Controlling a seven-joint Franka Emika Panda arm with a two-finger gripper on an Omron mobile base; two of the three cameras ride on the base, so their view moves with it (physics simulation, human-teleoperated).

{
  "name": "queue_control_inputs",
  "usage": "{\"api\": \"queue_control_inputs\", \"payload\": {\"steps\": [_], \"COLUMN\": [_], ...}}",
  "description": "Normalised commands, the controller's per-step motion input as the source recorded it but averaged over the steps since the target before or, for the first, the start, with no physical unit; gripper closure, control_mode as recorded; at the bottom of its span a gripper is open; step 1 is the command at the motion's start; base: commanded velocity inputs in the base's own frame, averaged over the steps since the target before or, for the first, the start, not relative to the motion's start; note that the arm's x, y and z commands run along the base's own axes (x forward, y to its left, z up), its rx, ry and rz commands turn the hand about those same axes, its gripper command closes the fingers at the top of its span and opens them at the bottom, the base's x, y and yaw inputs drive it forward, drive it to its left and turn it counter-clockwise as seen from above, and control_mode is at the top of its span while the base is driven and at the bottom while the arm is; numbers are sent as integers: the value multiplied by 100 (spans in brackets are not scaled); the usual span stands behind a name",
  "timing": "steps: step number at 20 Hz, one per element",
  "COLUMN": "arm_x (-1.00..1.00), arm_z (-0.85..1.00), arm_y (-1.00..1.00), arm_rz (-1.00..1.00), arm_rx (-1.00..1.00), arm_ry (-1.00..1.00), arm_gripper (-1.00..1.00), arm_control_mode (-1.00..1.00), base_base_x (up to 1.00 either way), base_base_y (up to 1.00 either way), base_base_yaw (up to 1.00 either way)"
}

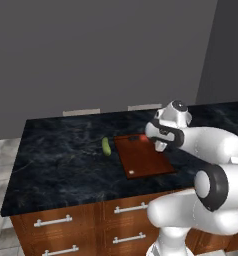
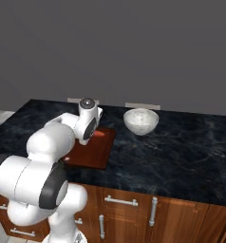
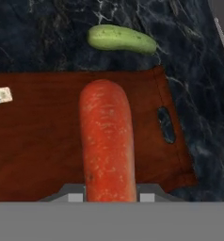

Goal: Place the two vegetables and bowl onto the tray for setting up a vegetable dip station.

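My gripper [image 3: 109,197] is shut on the orange-red carrot [image 3: 107,141], which sticks out between the fingers over the reddish-brown tray [image 3: 34,141]. From the left base view the hand [image 1: 160,146] hangs over the tray's [image 1: 141,157] far right part. The carrot's tip [image 2: 100,134] peeks out beside the hand above the tray [image 2: 93,154]. The green cucumber [image 3: 122,38] lies on the dark counter just off the tray's long edge, also seen as the cucumber [image 1: 106,146] left of the board. A white speckled bowl [image 2: 141,121] stands on the counter right of the tray.
The tray's dark handle slot [image 3: 165,124] is at its end, a small white spot [image 3: 2,95] near the opposite corner. The black marble counter [image 1: 61,160] ends at a front edge above wooden drawers [image 1: 56,222]. A grey wall rises behind.
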Motion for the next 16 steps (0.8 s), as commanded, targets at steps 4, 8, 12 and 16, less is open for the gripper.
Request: {"api": "queue_control_inputs", "payload": {"steps": [4,8,12,16], "arm_x": [25,22,25,24], "arm_z": [0,0,0,0], "arm_y": [17,15,20,27], "arm_rz": [5,3,3,3], "arm_rx": [-3,-2,-2,-2], "arm_ry": [0,0,0,0], "arm_gripper": [100,100,100,100], "arm_control_mode": [-100,-100,-100,-100], "base_base_x": [0,0,0,0], "base_base_y": [0,0,0,0], "base_base_yaw": [0,0,0,0]}}
